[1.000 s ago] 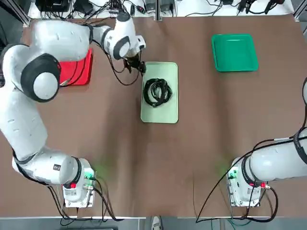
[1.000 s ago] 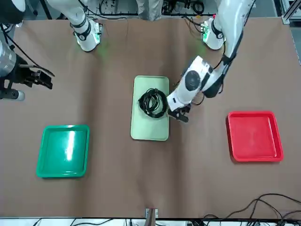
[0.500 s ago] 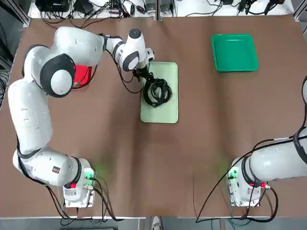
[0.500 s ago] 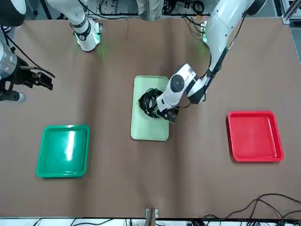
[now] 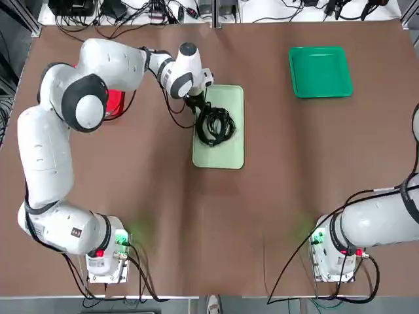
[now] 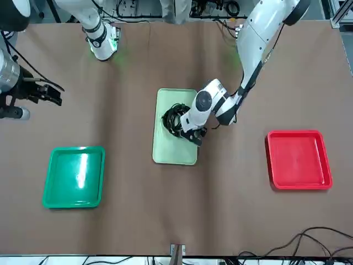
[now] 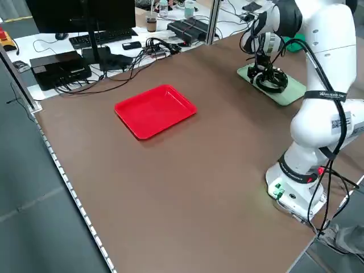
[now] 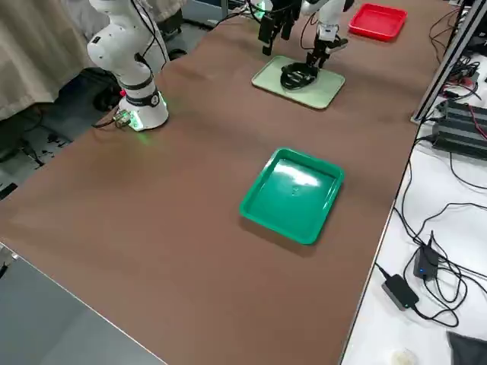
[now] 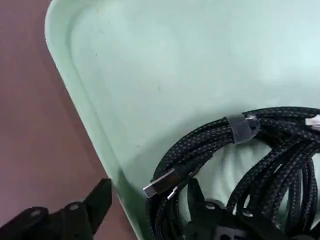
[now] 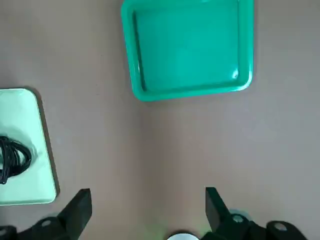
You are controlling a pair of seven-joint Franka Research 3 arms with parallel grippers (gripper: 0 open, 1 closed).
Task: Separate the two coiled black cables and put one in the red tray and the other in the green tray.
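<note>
The two coiled black cables [image 5: 215, 125] lie together as one bundle on a pale mint tray [image 5: 219, 157]; I cannot tell one coil from the other. My left gripper [image 5: 198, 104] is down at the bundle's edge by the tray's far-left corner. In the left wrist view the left gripper [image 9: 148, 192] is open, one finger outside the rim and the other among the strands [image 9: 260, 150]. The red tray [image 6: 298, 159] is half hidden behind the left arm in the top view. The green tray [image 5: 319, 71] sits far right. My right gripper [image 10: 147, 200] hovers open and empty.
In the front view the right gripper [image 6: 47, 94] hangs at the table's edge, clear of the green tray [image 6: 74, 176]. Brown table surface surrounds the mint tray [image 6: 174, 154]. Loose wires and equipment lie beyond the far table edge.
The left gripper has moved from beside the mint tray's corner in over its rim, onto the edge of the cable bundle, and its fingers have narrowed. The right arm has not moved.
</note>
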